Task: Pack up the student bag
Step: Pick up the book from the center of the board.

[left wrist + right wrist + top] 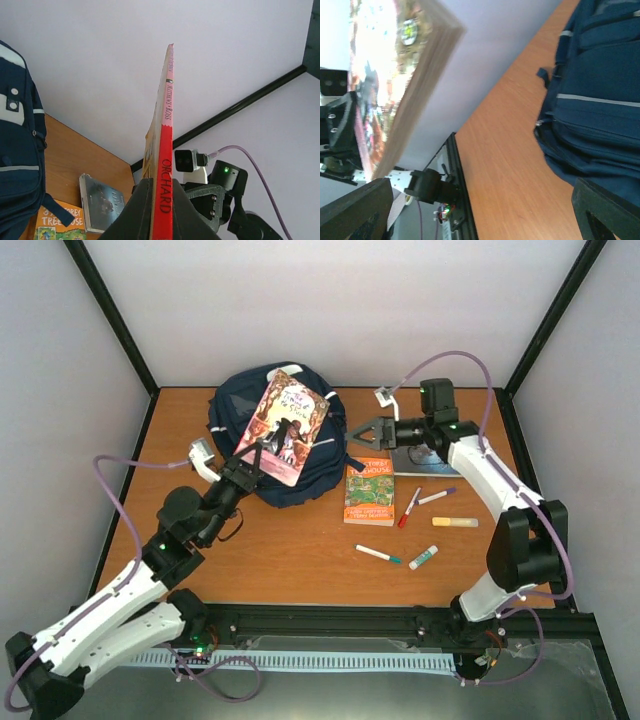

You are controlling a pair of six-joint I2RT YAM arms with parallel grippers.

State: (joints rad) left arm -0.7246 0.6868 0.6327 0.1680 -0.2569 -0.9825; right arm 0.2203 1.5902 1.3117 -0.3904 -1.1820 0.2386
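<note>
The student bag lies on the worktop directly beneath and beyond the left tool. That tool is clenched on the lower edge of a pink picture book, holding it tilted above the bag. Loading this book looks like the step in hand. I can't make out an open mouth on the bag, but the next move is probably passing the book to the right tool. The right tool hangs released, jaws wide, just beside the bag's side. Behind and below it lie an orange book, a grey book and 5 markers and sticks, including a yellow one, none blocking the way.
</note>
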